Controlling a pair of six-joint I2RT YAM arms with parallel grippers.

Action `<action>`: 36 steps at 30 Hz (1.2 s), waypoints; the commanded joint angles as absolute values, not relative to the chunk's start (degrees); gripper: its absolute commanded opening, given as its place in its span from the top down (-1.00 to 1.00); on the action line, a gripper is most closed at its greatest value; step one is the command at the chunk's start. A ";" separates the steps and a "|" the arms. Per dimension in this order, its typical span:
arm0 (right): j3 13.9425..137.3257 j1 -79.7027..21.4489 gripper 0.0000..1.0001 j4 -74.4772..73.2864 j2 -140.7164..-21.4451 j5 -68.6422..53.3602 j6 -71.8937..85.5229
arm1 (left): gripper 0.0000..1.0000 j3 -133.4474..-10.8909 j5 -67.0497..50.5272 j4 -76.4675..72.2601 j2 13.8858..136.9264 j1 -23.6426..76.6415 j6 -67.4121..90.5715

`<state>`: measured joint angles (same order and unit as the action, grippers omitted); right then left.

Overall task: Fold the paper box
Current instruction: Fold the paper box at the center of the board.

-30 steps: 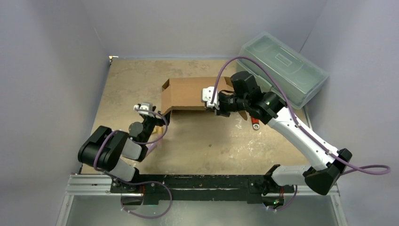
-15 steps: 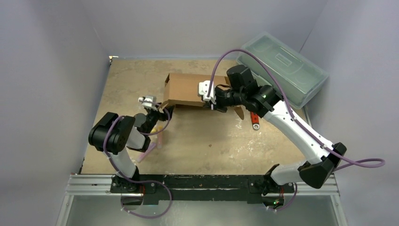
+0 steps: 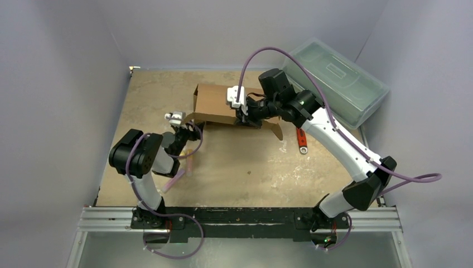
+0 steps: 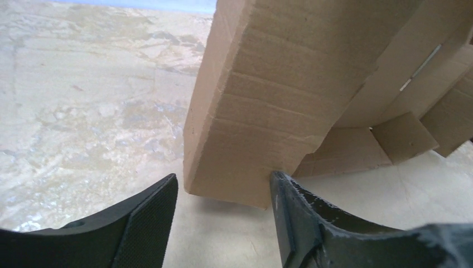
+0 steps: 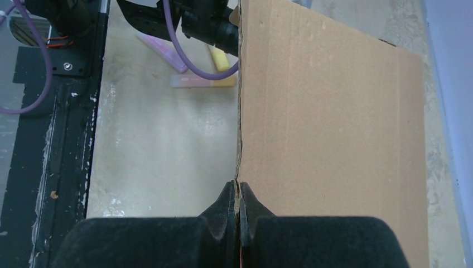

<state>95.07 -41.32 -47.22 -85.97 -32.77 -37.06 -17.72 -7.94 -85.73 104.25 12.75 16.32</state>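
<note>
The paper box [image 3: 215, 104] is a brown cardboard sheet, partly folded, held raised near the back of the table. My right gripper [image 3: 242, 115] is shut on the box's front edge; in the right wrist view the edge [image 5: 239, 139] runs straight into the closed fingertips [image 5: 239, 192]. My left gripper [image 3: 188, 126] is open at the box's left corner. In the left wrist view the hanging side flap [image 4: 262, 111] has its lower end between the two black fingers [image 4: 148, 215], and the right finger touches its corner. Inner flaps [image 4: 401, 137] show behind.
A translucent grey-green plastic toolbox [image 3: 334, 81] stands at the back right. A red-handled tool [image 3: 302, 140] lies on the table right of the box. Pink and yellow pieces [image 3: 181, 170] lie near the left arm. Grey walls enclose the table.
My right gripper has carried the box left and toward the back. My left gripper has moved down to the box's left flap, which now sits between its fingers.
</note>
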 commanded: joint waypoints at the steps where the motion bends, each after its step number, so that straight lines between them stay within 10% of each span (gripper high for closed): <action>1: 98.47 -41.55 1.00 -49.25 -86.40 -36.08 -34.85 | -0.18 -20.73 -5.03 -100.01 104.58 12.39 15.19; 25: 99.55 -40.34 1.00 -45.83 -86.05 -24.87 -30.60 | -0.25 -20.52 -9.63 -101.97 100.74 9.89 19.10; 36: 96.57 -37.92 1.00 -46.67 -83.23 -26.80 -32.26 | -0.71 -9.80 -12.23 -90.11 83.79 9.23 28.24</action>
